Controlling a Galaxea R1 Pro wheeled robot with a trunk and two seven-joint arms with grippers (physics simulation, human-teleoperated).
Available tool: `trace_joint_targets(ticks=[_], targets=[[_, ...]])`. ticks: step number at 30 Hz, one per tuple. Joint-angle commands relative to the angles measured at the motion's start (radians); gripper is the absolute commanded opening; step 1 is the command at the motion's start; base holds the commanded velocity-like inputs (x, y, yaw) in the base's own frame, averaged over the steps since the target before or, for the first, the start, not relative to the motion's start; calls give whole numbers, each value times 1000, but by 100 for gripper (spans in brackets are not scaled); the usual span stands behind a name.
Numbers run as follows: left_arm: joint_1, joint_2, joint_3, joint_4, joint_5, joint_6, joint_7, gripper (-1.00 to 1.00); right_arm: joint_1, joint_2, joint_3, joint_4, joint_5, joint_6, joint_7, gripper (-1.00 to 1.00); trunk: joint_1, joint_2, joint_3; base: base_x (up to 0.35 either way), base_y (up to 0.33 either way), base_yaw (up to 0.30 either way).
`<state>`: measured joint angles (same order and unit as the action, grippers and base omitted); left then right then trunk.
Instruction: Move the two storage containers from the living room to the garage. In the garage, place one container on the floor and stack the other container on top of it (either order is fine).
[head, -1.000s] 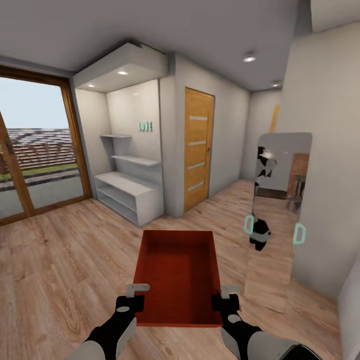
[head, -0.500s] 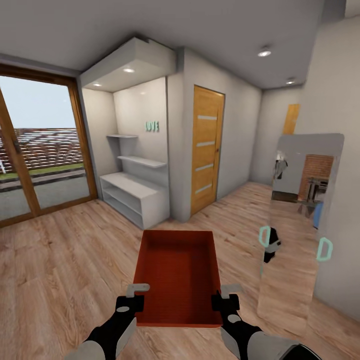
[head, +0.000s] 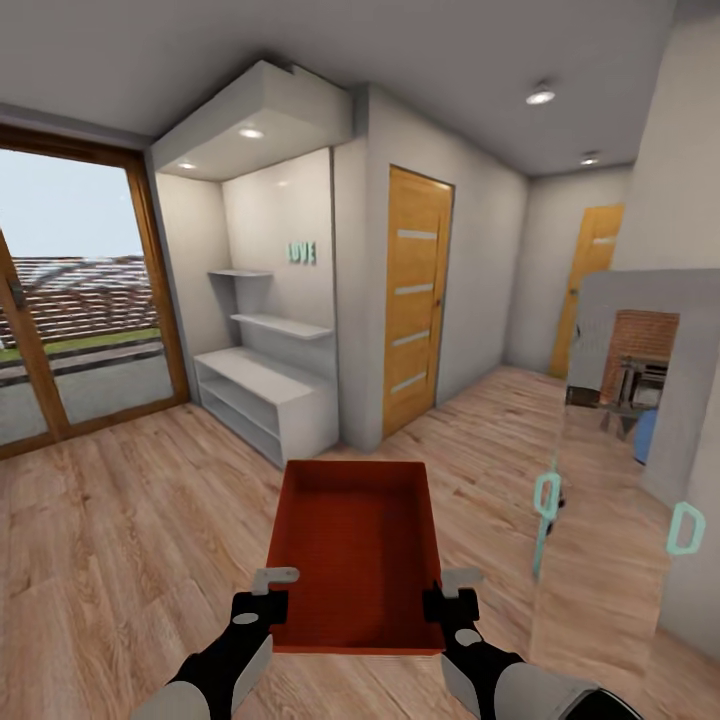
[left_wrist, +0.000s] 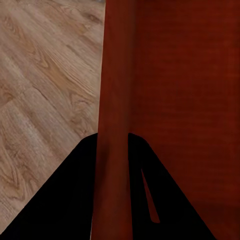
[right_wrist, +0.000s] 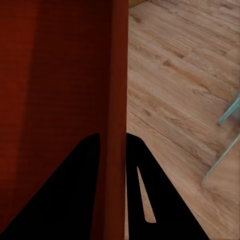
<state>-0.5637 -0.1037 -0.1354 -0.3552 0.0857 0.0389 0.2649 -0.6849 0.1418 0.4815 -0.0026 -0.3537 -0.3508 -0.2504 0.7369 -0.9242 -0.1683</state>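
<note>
Wood-plank flooring (head: 120, 540) runs through this hallway, so the robot is on its way and not yet on garage concrete.

Both sets of jaws are clamped on one storage container (head: 355, 545). The left gripper (head: 272, 592) pinches the container's left wall near the corner closest to the robot, and the right gripper (head: 445, 592) pinches the right wall at the matching spot. The box is held open side up, level, centred before the trunk. Its long axis points straight ahead, away from the robot, so most of its length hangs beyond the grips. Neither arm is nearer; the hold is symmetric.

Past the far rim stand a white shelf unit (head: 262, 398) in a lit alcove and a wooden door (head: 415, 300) just to its right. A second wooden door (head: 588, 280) closes the corridor's far end, a tall mirror (head: 610, 470) leans on the right wall, and a glass sliding door (head: 70, 300) is at the left.

The head view gives the route and the box's heading. The wrist views give the grip itself: in the left wrist view the thin wall (left_wrist: 114, 150) passes between the dark fingers (left_wrist: 75, 200), and in the right wrist view the wall (right_wrist: 116, 150) does likewise between fingers (right_wrist: 75, 200), with bare planks beyond. My guess is that the protruding front end needs watching near the mirror and door frames.
</note>
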Motion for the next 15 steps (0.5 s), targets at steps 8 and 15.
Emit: trace_joint_targets(ticks=[8,15], targets=[[-1,-1,8,-5,23,4,7,-100,-1,1,-46,-2,16,4,16,-100,1,-1,-1,322,80,0],[-1,-1,8,-5,23,4,7,-100,-1,0,-46,-2,16,4,17,-100,1,-1,-1,322,98,-12]])
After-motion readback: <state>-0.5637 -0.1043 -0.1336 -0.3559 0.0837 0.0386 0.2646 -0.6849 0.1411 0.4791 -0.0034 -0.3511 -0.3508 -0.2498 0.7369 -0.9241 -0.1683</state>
